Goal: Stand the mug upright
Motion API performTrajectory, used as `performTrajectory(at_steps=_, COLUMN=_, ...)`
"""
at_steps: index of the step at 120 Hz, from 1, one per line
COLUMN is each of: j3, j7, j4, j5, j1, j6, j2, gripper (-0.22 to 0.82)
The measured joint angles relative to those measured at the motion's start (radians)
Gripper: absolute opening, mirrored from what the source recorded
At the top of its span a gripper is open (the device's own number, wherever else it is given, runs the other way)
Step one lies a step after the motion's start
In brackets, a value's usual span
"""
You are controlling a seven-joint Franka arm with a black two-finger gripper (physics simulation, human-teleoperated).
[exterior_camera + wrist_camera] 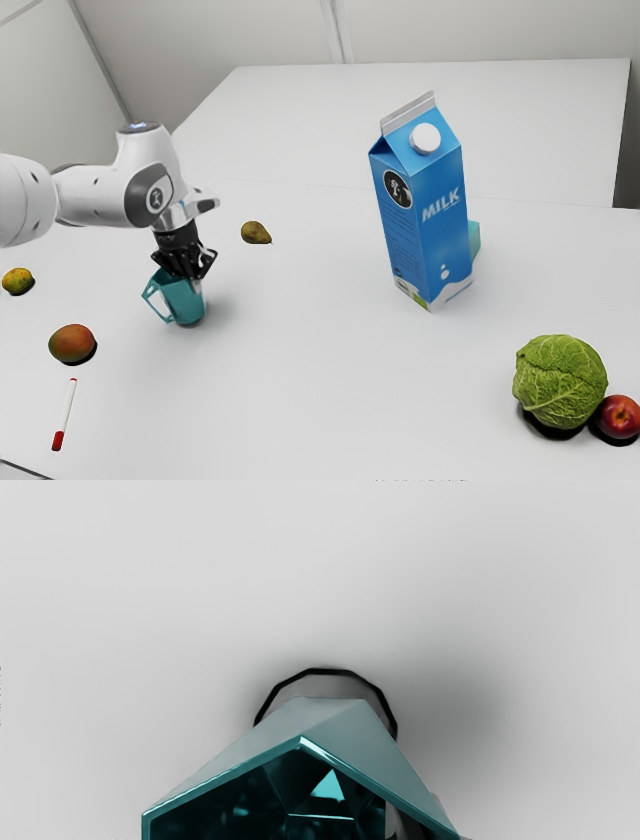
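The teal mug [184,300] stands at the exterior view's left, roughly upright on the table, its handle toward that view's left. Whether it leans slightly is hard to tell. My gripper [190,268] points down at the mug's top and overlaps its rim. In the wrist view the mug [340,725] shows its angular rim and dark hollow inside facing the camera, with grey and black gripper parts by one side of the rim. The mug's handle is hidden there.
A mango [72,343], a yellow-green fruit [18,281] and a marker [65,415] lie near the mug. Behind it is a pear [256,232]. Farther off stand a milk carton [425,210] with a teal object [474,240] behind it, a cabbage [560,380] and an apple [619,417].
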Motion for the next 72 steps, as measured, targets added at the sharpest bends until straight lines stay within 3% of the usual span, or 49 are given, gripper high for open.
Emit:
performTrajectory(at_steps=52, j3=0.003, j7=-0.138, j4=-0.024, j5=0.007, j1=-0.022, j6=0.049, j2=0.006, gripper=-0.18)
performTrajectory(at_steps=72, j3=0.006, j7=-0.163, j4=-0.022, j5=0.003, j1=-0.026, j6=0.068, j2=0.008, gripper=0.19)
